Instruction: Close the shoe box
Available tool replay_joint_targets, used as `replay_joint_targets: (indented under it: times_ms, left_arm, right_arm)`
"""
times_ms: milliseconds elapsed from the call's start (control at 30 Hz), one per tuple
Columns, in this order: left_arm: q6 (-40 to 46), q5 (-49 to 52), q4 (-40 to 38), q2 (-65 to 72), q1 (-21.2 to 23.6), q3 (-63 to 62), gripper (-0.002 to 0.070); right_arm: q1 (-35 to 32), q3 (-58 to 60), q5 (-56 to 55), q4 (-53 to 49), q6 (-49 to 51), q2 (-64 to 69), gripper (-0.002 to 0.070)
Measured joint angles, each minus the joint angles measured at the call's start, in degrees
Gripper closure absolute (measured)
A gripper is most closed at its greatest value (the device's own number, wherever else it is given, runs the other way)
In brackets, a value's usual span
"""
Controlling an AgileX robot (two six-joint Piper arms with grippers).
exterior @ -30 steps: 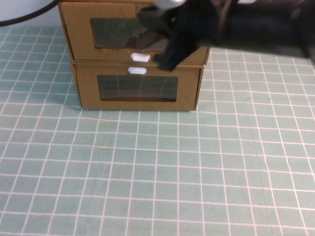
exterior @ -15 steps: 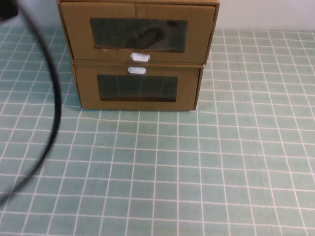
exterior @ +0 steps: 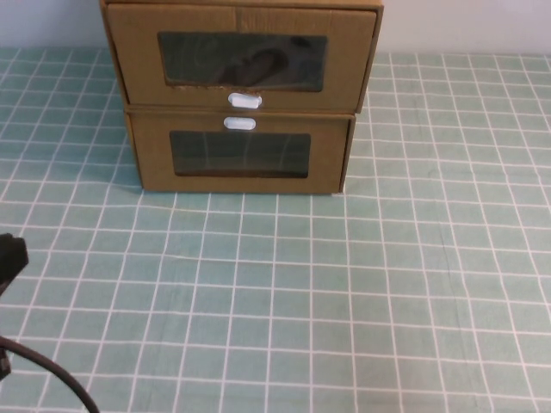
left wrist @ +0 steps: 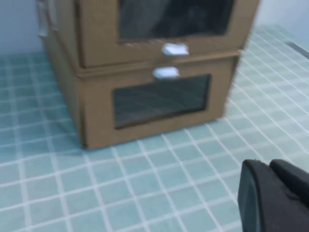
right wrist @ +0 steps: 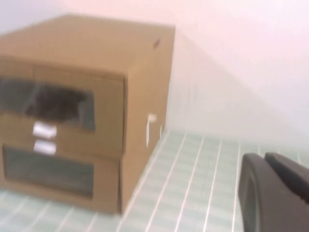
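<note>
Cardboard shoe box (exterior: 241, 21) sat atop lower box (exterior: 155, 155) across the table (exterior: 387, 301), its long front facing left gripper (left wrist: 268, 167) front-left and right gripper (right wrist: 264, 157) front-right, both well apart, grip state untellable.

Matt brown cardboard shoe box (exterior: 241, 56) w/ clear plastic window, checked cloth table cover (exterior: 344, 284)

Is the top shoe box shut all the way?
Shut: the shoe box front sits flush with its shell. Both grippers stay off it; left gripper and right gripper show only partly.
</note>
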Motion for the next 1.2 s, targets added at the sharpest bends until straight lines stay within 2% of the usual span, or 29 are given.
replay_joint_targets:
  times_ms: [200,367,633,1200]
  left_arm:
    - [0.23,-14.84,-0.17,-0.62,0.0,3.63,0.0679]
    - [0.23,-23.07,-1.06,-0.4,0.0,3.75,0.0679]
    - [0.23,-23.73,-1.5,-0.4,0.0,3.75,0.0679]
    - [0.23,-23.73,-1.5,-0.4,0.0,3.75,0.0679]
  right_arm:
    - [0.0,14.01,-4.82,0.12,0.0,-9.82,0.069]
    - [0.0,17.09,-11.05,0.94,0.0,-11.17,0.069]
    - [0.0,17.09,-9.18,1.15,0.0,-11.43,0.069]
    - [0.0,17.09,4.29,1.05,0.0,-11.43,0.069]
